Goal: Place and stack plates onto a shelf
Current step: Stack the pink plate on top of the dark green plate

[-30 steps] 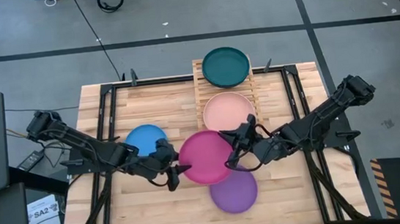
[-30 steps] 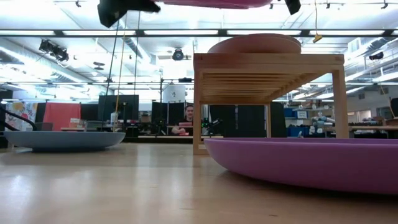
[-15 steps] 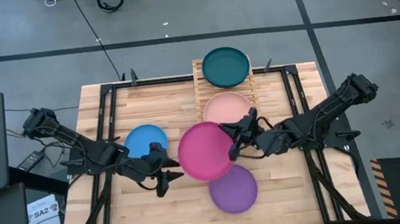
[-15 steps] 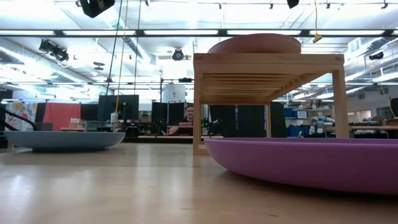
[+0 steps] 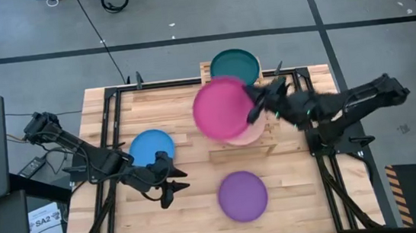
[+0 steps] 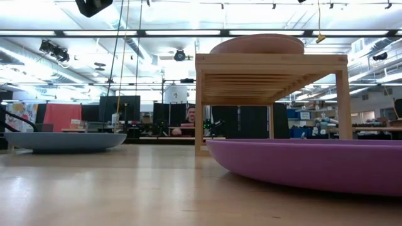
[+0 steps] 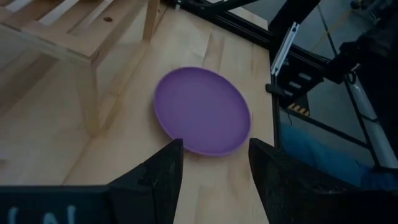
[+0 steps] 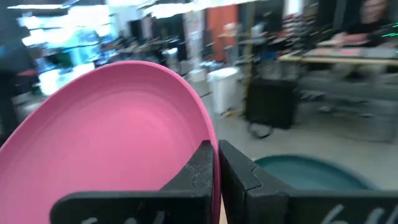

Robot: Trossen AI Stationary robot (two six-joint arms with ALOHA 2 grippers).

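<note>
Across a plank tabletop [image 5: 153, 106] in an open lab, two dark arms work among coloured plates. At the far edge stands the slatted shelf [image 5: 205, 72], a teal plate [image 5: 237, 64] on its rear tier and a salmon plate [image 5: 249, 134] on the nearer one. The right arm reaches in from its side, the right gripper [image 5: 259, 105] with its fingers closed on the rim of a magenta plate [image 5: 222, 109], holding it in the air above the salmon plate and partly covering it; the wrist camera shows that rim pinched tight between the two fingers. A blue plate [image 5: 152, 146] lies on the boards left of the shelf, and a purple plate [image 5: 242, 196] lies nearer the front edge. The left gripper [image 5: 170, 185] hovers well above the table beside the blue plate, fingers spread and holding nothing, pointing toward the purple plate.

To stack cleanly, the right arm would likely do best to level the magenta plate, centre it over the salmon one, and lower it until the rims nest before letting go; releasing while it is tilted or off-centre could send it sliding off the tier.
</note>
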